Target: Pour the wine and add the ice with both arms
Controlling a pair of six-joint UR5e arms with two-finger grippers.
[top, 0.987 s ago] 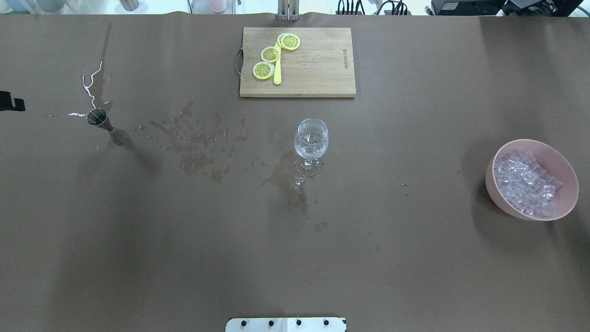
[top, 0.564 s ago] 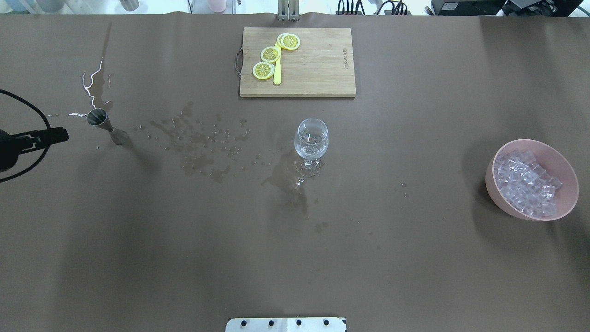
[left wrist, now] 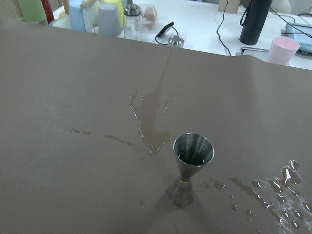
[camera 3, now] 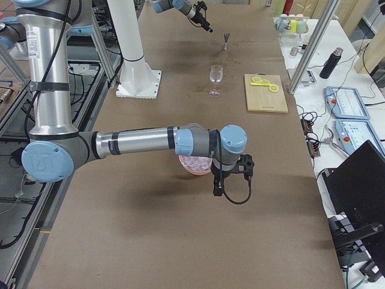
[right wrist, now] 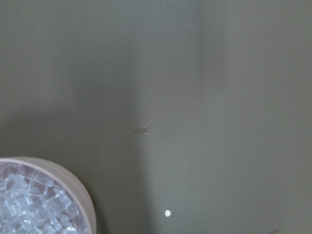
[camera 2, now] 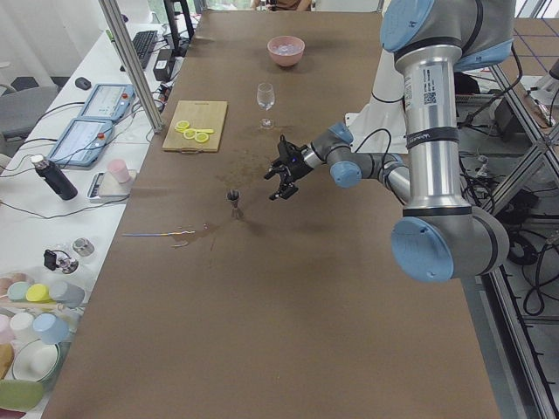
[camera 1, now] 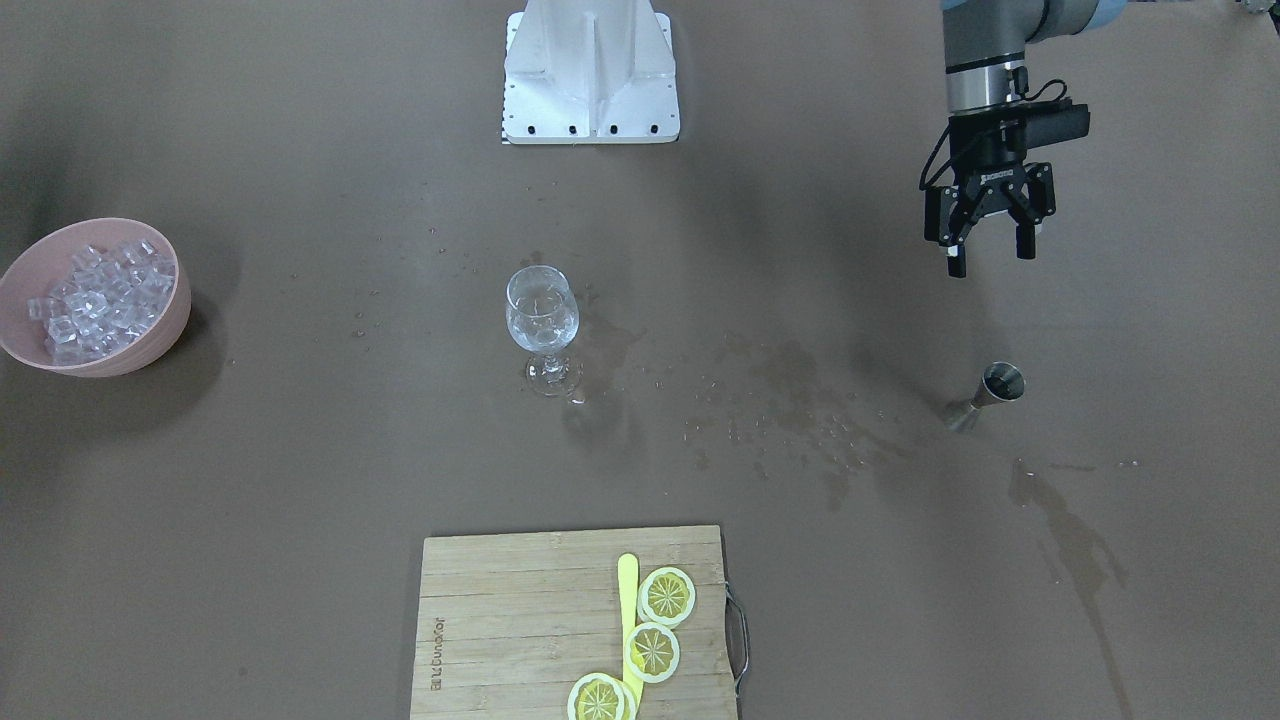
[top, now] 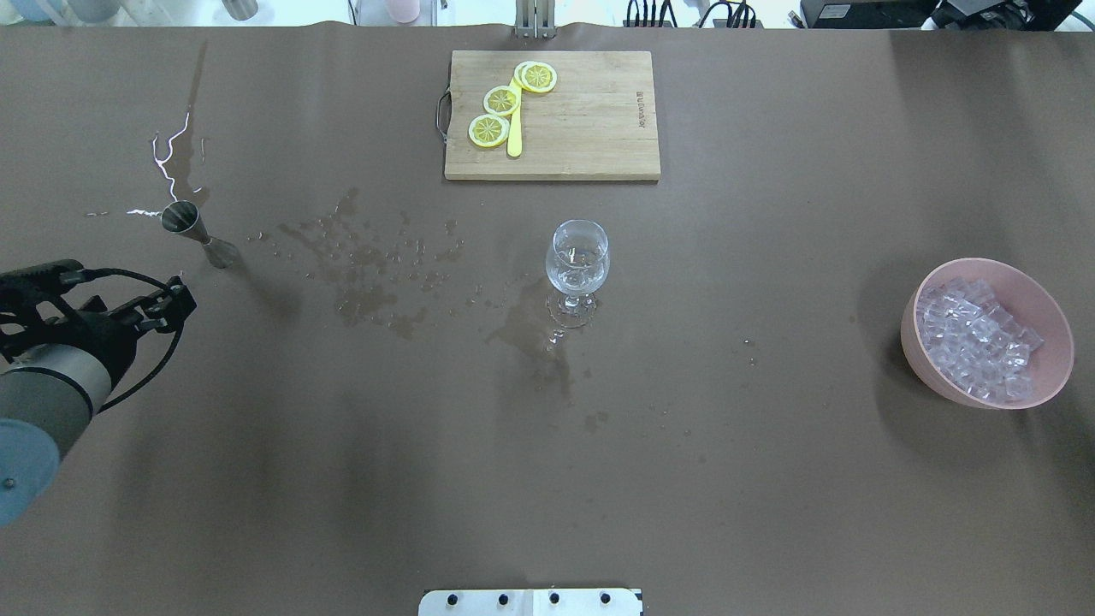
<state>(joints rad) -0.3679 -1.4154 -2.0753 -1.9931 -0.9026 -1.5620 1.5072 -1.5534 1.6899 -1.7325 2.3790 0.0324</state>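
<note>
**A:** The left fingers (camera 1: 1024, 240) have swung in from the edge of the desk (top: 770, 470) over the last second. They're spread wide, with nothing between them.

**B:** And we can see where they're headed. The jigger (top: 192, 229) stands upright close by, not yet touched.

**A:** The wrist view gives us the wine (left wrist: 193, 156), a little clear liquid sitting in the jigger's cup.

**B:** So we read this as the approach for the pour. The wine glass (top: 578, 257) waits mid-desk, well apart from the jigger.

**A:** On the other side, the right arm (camera 3: 144, 141) hangs by the pink bowl (top: 924, 364), with the ice (top: 975, 338) heaped inside it.

**B:** Its fingers are open, with nothing between them.

**A:** There are puddles (top: 368, 265) on the way to the glass, so we'd want a level carry.
</note>
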